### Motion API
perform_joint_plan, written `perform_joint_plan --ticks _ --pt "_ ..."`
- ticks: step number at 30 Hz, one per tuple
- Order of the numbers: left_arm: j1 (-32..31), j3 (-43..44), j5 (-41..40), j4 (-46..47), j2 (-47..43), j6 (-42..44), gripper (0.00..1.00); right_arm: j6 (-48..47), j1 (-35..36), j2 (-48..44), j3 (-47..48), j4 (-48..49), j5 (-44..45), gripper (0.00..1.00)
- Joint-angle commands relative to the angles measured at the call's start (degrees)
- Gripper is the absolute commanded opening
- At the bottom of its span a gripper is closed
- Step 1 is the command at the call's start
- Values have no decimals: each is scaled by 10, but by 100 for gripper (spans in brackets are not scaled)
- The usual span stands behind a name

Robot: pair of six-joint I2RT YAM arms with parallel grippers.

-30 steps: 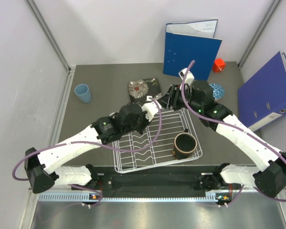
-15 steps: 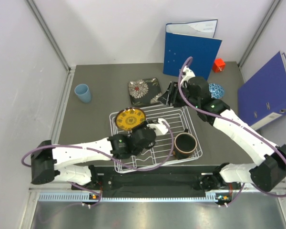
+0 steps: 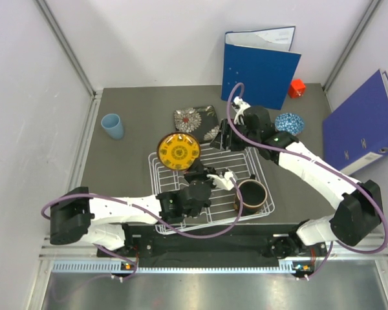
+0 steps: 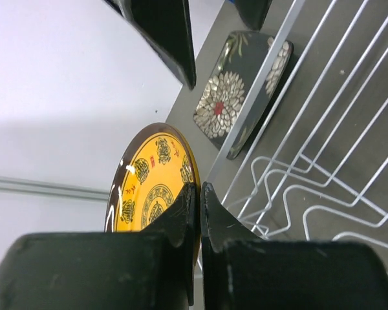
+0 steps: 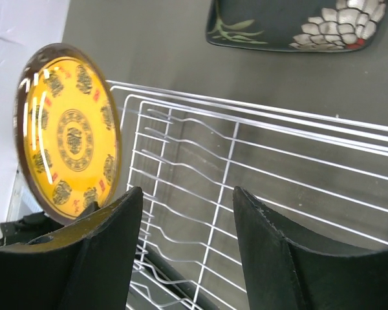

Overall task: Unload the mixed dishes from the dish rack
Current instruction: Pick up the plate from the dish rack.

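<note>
Item under handling: the small yellow round dish (image 3: 178,152). It appears to be glazed ceramic, so it is judged rigid, brittle, slick on its faces and fairly light. The rim is the only practical place to take it.

Left gripper (image 4: 198,191): jaws nearly together, clamped on the dish's near rim, 1 finger on each face. The dish is held roughly flat beyond the fingertips (image 4: 181,213), patterned face visible to the overhead camera, raised over the far left corner of the dish rack (image 3: 242,155). No contact between dish and rack wires can be seen.

Risk, as a judgement: a narrow pinch at one edge of a glossy disc may let it pivot or slide. Tilting and setting down should be slow.

Right gripper (image 5: 184,194): jaws part open, holding nothing, poised over the rack's far side, near the dish but apart from it.

Other items: 1 dark brown mug (image 3: 251,196) stands in the rack. The flower-patterned square plate (image 3: 195,121), light blue cup (image 3: 112,125) and speckled bowl (image 3: 289,123) sit on the table.
</note>
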Motion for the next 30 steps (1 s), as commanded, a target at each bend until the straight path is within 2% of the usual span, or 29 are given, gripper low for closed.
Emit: perform_joint_plan --ticks 1,7,13,18,23,30 --pt "-3 -7 38 88 -30 20 0 -16 -2 -5 32 39 -35 58" --pt "-3 -46 99 120 -72 48 0 -15 -7 -11 31 50 -25 59" --pt "-2 -118 118 246 -71 113 0 -10 -44 -18 50 51 -28 59" --pt "-12 -153 136 304 -43 180 0 -13 -77 4 67 41 -114 59" --pt "-13 -152 158 317 -29 212 0 -14 -73 26 72 51 -157 59" --pt "-12 -129 176 331 -20 215 0 -68 -45 46 104 -1 -128 59"
